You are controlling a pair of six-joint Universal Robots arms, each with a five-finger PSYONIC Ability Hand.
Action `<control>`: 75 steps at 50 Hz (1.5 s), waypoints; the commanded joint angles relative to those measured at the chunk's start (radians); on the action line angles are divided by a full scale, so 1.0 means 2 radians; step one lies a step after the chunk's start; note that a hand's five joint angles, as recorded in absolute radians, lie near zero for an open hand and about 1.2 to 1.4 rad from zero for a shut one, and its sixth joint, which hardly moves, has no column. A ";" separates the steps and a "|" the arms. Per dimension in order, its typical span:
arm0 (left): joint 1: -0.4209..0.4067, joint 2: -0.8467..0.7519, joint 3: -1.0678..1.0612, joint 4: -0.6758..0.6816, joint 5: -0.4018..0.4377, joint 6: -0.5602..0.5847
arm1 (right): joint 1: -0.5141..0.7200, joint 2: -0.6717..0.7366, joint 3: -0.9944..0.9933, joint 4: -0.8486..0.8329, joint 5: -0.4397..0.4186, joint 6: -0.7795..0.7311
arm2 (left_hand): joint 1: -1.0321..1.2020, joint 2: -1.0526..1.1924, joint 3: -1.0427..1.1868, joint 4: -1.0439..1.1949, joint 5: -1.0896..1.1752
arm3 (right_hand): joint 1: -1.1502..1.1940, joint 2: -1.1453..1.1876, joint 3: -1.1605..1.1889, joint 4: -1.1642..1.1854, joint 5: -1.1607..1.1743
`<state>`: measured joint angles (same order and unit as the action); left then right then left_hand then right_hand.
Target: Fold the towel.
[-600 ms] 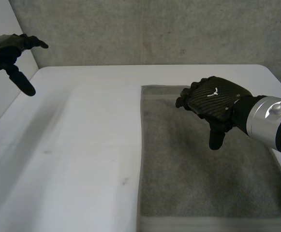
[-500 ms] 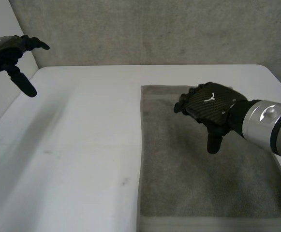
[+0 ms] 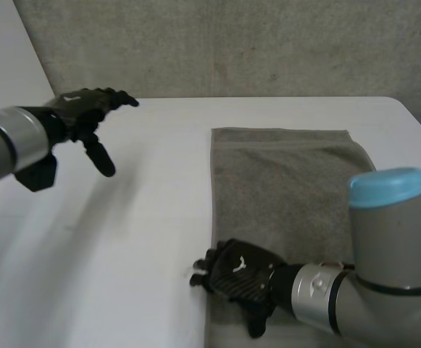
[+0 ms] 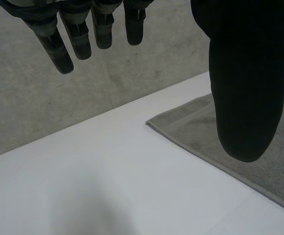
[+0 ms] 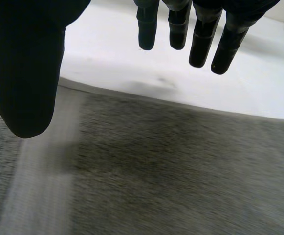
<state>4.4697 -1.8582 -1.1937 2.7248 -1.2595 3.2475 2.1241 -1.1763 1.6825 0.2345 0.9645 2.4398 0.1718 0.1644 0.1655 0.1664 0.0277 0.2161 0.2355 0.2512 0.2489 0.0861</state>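
Observation:
A grey towel [image 3: 282, 188] lies flat on the right half of the white table [image 3: 145, 239]. My right hand [image 3: 239, 279] hovers low over the towel's near left corner, fingers straight and open, holding nothing. In the right wrist view its fingers [image 5: 200, 39] reach past the towel's [image 5: 171, 166] left edge over the table. My left hand [image 3: 87, 109] is raised above the table's far left, open and empty. In the left wrist view its thumb [image 4: 247, 83] hangs in front of the towel, and its fingers [image 4: 83, 34] stand straight.
A grey wall [image 3: 232, 43] runs behind the table's far edge. A pale panel [image 3: 7, 58] stands at the far left. Bare tabletop spreads left of the towel.
My right hand has swung from above the towel's far part down to its near left corner. My left hand has moved right and inward, over the table.

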 commanded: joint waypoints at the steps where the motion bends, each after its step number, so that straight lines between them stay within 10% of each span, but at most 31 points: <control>1: -0.041 -0.022 -0.021 0.046 -0.041 0.000 | 0.014 0.008 0.032 -0.023 -0.006 -0.003 | 0.005 0.008 0.008 0.007 -0.011 | 0.085 0.076 0.068 0.069 0.063; 75: -0.069 -0.104 -0.013 0.067 -0.039 0.001 | -0.062 -0.029 0.094 -0.079 0.003 -0.039 | 0.003 0.007 0.006 0.006 -0.012 | 0.590 0.580 0.573 0.574 0.568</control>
<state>4.3442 -2.0104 -1.2309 2.8255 -1.3405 3.2490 2.0210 -1.2248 1.8681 0.0779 0.9801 2.3635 0.1718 0.1644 0.1655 0.1663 0.0277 0.9468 1.1580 1.1381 1.1667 0.9485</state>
